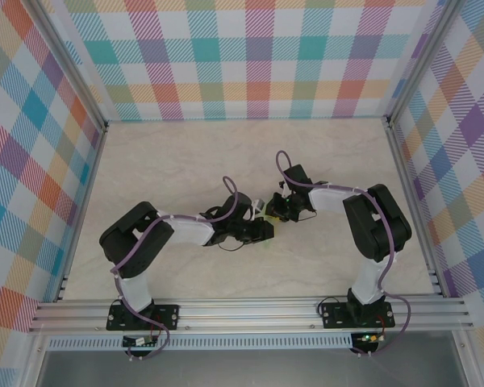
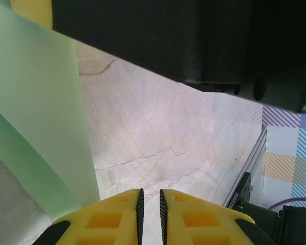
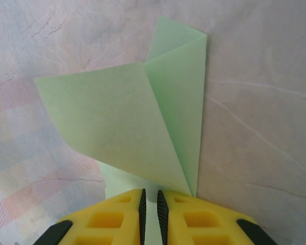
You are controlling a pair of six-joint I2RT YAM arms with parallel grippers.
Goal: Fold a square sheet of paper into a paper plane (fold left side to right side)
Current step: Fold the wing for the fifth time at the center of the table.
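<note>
The square sheet of paper is pale green and lies partly folded on the marble table, one large flap curling up over a narrower folded layer. My right gripper stands over its near edge, jaws almost together with a slim gap through which the sheet beneath shows. In the left wrist view the paper rises as a tilted flap at the left. My left gripper is beside it, jaws nearly closed with only bare table between them. From above, both grippers meet at mid-table, left and right, hiding most of the paper.
The marble tabletop is walled by checked panels on three sides. An aluminium rail runs along the near edge, another at the side. The right arm's dark body is close in front of the left gripper.
</note>
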